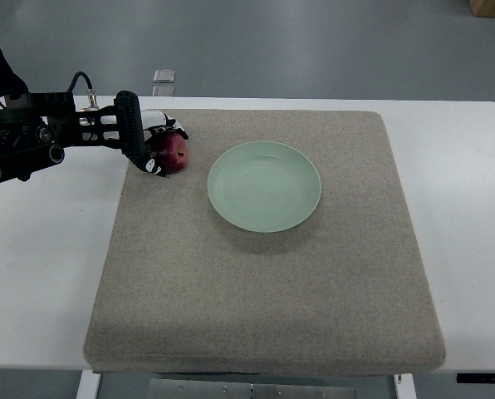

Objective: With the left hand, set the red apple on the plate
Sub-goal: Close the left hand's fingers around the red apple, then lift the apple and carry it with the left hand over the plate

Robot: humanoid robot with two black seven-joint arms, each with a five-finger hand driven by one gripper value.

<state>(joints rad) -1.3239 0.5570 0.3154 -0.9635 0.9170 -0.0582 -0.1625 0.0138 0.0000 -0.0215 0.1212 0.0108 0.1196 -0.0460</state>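
Note:
A red apple (172,153) lies on the grey mat (264,274), just left of a pale green plate (265,185). My left hand (158,143) comes in from the left edge and its fingers (154,165) are curled around the apple from the left side. The apple rests low on the mat, apart from the plate rim. The plate holds nothing. My right arm does not show.
The mat lies on a white table (40,274). A small clear object (164,76) sits on the floor beyond the table's far edge. A brown box corner (492,7) shows at the top right.

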